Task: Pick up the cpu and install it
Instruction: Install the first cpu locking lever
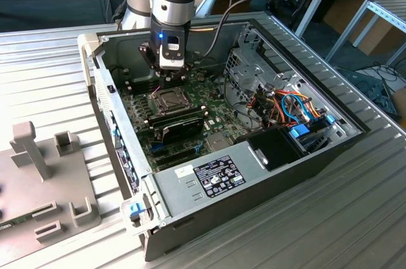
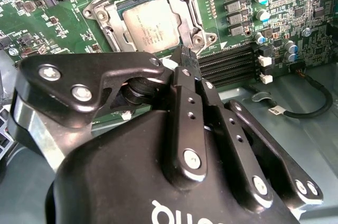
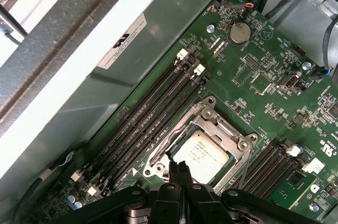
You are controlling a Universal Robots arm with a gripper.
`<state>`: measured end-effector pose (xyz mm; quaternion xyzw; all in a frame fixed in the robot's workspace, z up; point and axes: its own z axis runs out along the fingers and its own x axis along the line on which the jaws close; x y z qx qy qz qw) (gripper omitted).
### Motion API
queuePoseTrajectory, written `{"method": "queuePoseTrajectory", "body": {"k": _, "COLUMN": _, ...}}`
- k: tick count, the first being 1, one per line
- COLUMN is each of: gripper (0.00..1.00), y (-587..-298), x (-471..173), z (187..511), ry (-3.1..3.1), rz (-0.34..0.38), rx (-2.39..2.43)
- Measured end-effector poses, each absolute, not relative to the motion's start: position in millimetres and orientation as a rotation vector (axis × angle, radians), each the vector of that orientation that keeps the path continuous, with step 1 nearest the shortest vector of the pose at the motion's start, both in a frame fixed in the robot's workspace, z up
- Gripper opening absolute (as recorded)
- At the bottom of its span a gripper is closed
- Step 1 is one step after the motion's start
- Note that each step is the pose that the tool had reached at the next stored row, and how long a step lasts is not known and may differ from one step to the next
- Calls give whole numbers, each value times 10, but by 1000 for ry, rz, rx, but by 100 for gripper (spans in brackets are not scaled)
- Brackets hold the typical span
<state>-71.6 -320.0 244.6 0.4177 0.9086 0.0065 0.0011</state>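
Right, we see the cpu [image 3: 200, 154] lying flat in the socket frame [image 3: 210, 109] on the motherboard [image 3: 266, 73], metal top up, metal rim on all sides. So it's seated in its place, not carried. In the second wrist view it reads the same: chip square to the frame, no tilt that we can spot. Whether the frame is latched down, we can't tell.

The gripper [image 3: 178, 167] hangs just above the socket's edge, tips almost over the chip's border. Its fingers [image 2: 185, 108] are pinched together w/ nothing between them, which we judge fits a chip set down in its seat.

In the exterior view the arm drops straight down into the open pc case [image 1: 304, 167], prob. bc the case walls and the memory slots [image 3: 150, 110] beside the socket leave room only for a vertical reach. The tips are close to the cpu but we see no contact.
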Motion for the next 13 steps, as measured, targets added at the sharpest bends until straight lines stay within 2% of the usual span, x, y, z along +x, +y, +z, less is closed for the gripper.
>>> {"method": "queuePoseTrajectory", "body": {"k": 13, "gripper": 11, "y": -3200, "x": -716, "z": 2441, "ry": 2857, "rz": 20, "rx": 1302}}
